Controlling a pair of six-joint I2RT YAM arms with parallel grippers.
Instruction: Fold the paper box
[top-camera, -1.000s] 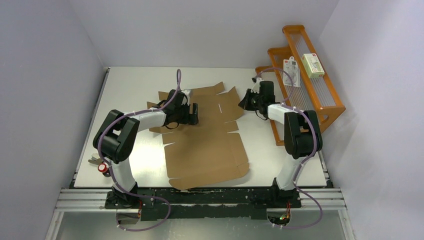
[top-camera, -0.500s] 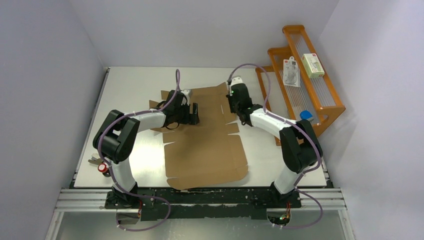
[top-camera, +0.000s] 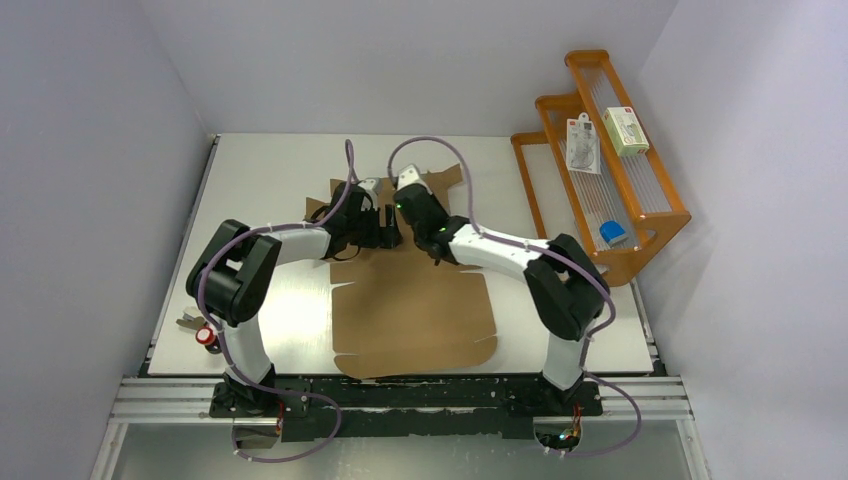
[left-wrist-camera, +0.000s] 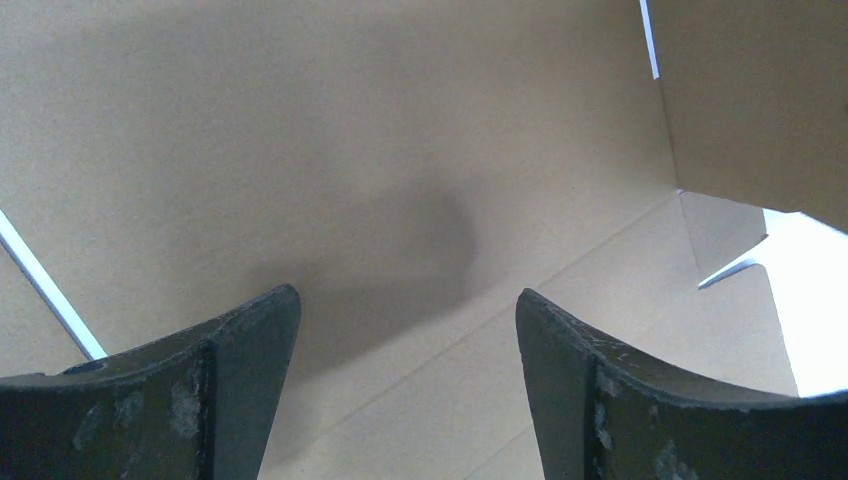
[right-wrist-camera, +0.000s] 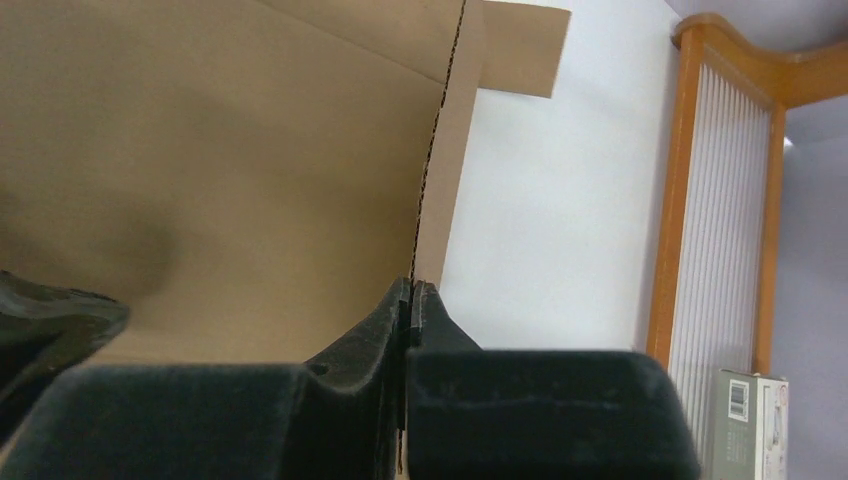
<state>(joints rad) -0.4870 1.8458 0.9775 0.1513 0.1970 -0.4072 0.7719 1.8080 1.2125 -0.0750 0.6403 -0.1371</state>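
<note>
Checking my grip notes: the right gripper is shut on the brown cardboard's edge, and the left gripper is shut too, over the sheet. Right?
No: the left gripper is open over the paper box, as the left wrist view shows. The right gripper is indeed shut on its edge.

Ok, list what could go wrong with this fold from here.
1. The right gripper pinches only the thin edge of the paper box beside a perforated line; the flap may slip out or tear there.
2. The left gripper hangs open over the cardboard, gripping nothing, so the sheet may slide on the table.
3. Both grippers sit close together; they could collide.
</note>
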